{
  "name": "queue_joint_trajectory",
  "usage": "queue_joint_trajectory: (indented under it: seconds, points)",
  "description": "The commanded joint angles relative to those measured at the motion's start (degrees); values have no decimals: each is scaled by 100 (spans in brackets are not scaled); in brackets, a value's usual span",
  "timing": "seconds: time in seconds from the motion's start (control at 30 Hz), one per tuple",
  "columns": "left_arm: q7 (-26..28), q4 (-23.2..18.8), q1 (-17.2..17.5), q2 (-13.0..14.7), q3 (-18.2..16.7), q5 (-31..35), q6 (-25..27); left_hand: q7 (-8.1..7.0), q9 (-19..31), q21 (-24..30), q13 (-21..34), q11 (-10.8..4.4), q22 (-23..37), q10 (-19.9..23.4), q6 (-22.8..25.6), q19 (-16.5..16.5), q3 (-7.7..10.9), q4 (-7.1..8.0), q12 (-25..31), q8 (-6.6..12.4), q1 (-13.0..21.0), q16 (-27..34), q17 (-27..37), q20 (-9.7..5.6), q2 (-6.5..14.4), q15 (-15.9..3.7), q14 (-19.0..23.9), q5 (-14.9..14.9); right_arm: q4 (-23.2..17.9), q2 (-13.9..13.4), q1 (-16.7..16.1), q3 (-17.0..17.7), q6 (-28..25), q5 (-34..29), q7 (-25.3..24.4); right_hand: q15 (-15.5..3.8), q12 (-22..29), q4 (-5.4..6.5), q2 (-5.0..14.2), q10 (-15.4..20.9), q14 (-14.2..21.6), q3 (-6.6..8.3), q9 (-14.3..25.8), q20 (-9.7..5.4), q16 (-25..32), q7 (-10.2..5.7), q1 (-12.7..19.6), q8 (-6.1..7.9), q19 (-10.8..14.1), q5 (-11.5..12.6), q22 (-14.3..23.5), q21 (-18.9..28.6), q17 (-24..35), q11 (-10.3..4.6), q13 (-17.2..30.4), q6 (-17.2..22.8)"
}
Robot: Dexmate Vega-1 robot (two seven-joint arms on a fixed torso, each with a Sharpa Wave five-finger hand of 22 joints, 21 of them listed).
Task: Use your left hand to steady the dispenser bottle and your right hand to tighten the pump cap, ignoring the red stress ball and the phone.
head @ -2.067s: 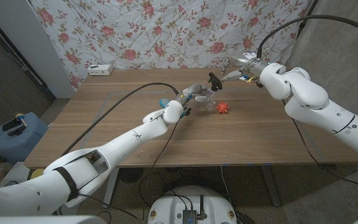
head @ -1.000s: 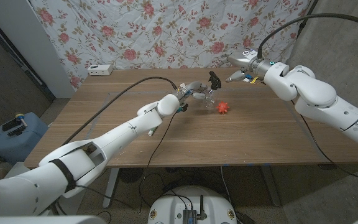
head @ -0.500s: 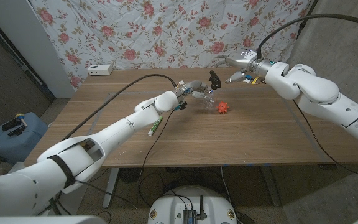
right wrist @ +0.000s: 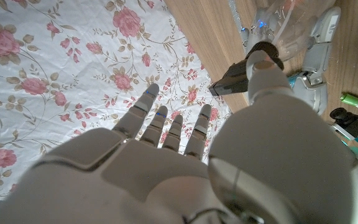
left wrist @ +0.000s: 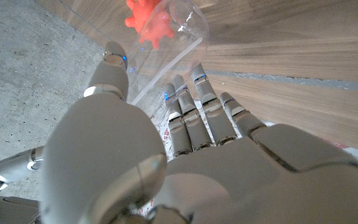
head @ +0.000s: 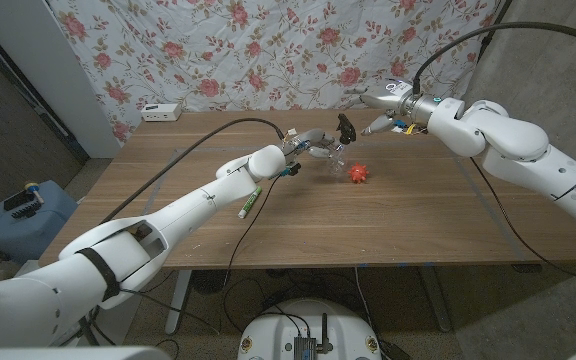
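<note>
At the far middle of the wooden table (head: 388, 215), the left hand (head: 311, 146) wraps its fingers around the clear dispenser bottle (head: 333, 160) while the right hand (head: 376, 108) hangs beside the black pump cap (head: 344, 128), fingers spread and holding nothing. The risk — a light, slick bottle could spin in that grip once the cap is turned. The red stress ball (head: 358, 173) sits just beside it, easily knocked — a green marker (head: 249, 201) lies farther off, by the left forearm.
</note>
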Motion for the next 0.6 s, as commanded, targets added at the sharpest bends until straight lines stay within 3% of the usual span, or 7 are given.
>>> queue_joint_trajectory:
  seconds: [0.03,0.6]
  points:
    - [-60,-171,26,45,20,31,181,-198,30,-1,18,-121,14,159,415,8,692,659,31,27,-253,30,31,-465,452,-431,84,37,270,12,171,-87,455,43,-42,-153,6,21,-2,-111,-162,39,28,3,-31,2,74,48,-81,86,13,-13,19,-14,24,99]
    - [-51,-285,37,47,61,111,283,-190,30,-1,17,-108,14,153,421,5,690,661,28,29,-263,26,30,-467,450,-429,80,37,490,60,331,-163,773,19,26,-114,26,39,-8,-163,-232,29,41,-14,-7,3,94,93,-130,149,13,-8,25,-16,23,187]
